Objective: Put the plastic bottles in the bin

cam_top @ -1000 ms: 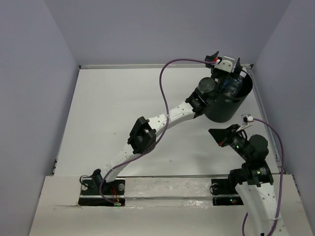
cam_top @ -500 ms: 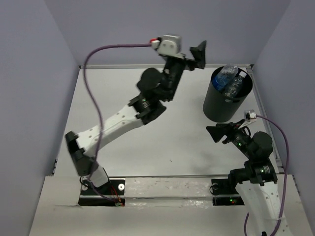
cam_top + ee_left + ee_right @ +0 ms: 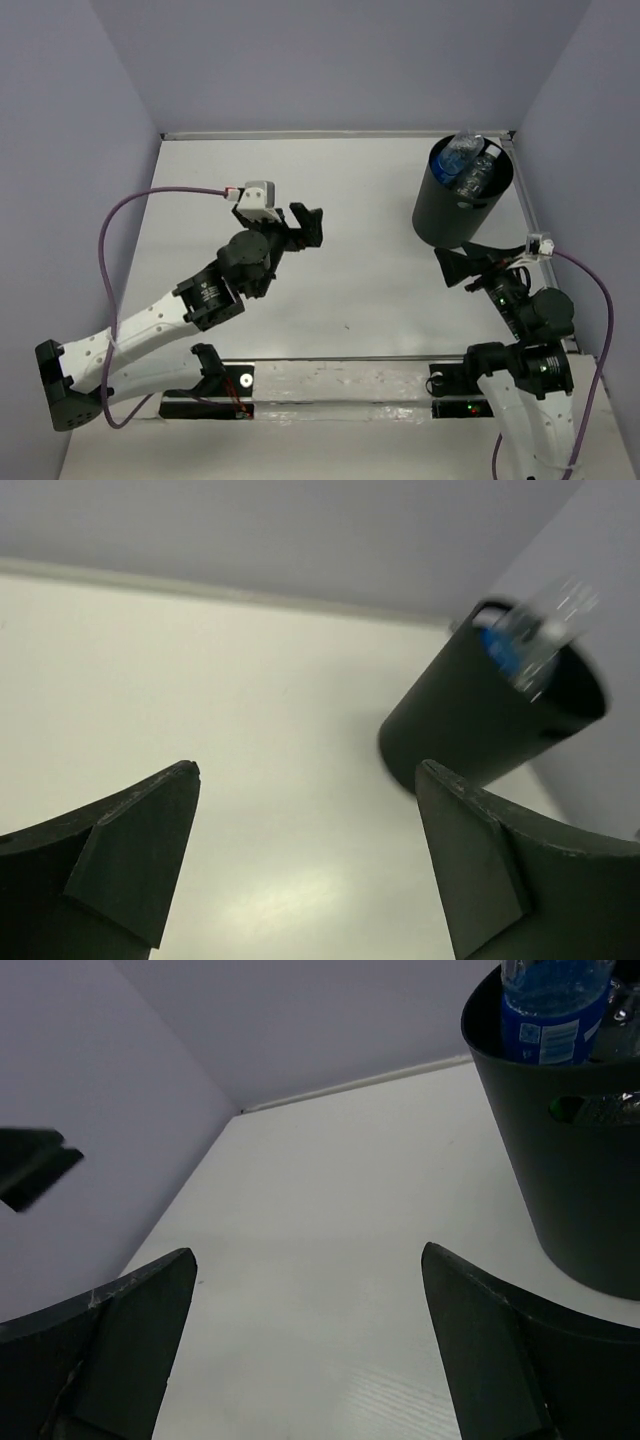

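Plastic bottles sit inside the bin at far right. Left gripper and right gripper: jaws spread, empty.

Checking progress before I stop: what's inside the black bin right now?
Clear bottles, one with a blue label, stick up past the rim of the bin; at least two show. Anything lower is hidden by the wall and those bottles, so no full count.
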`<state>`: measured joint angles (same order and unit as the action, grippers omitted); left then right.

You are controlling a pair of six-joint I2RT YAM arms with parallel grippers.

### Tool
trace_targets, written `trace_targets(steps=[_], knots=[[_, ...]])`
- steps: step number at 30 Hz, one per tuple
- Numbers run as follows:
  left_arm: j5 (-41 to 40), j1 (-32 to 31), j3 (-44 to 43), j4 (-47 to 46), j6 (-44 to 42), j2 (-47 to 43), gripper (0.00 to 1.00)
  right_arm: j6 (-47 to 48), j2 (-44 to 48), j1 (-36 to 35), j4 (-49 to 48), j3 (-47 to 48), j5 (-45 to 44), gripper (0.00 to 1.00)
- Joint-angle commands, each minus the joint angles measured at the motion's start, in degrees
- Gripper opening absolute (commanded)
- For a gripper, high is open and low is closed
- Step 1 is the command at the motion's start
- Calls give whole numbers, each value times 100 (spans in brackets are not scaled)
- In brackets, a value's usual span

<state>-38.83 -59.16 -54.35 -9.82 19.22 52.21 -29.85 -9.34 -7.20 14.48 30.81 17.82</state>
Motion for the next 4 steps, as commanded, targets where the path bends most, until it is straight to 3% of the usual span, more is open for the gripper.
trace_targets(steps=[1,4], knots=[[-29,-8,756,1184,854,-745,99,-258,56,-9,-471,-74,-218,100],[252,-8,1232,1027,855,-1289,99,-303,-76,-9,-630,-84,-209,100]])
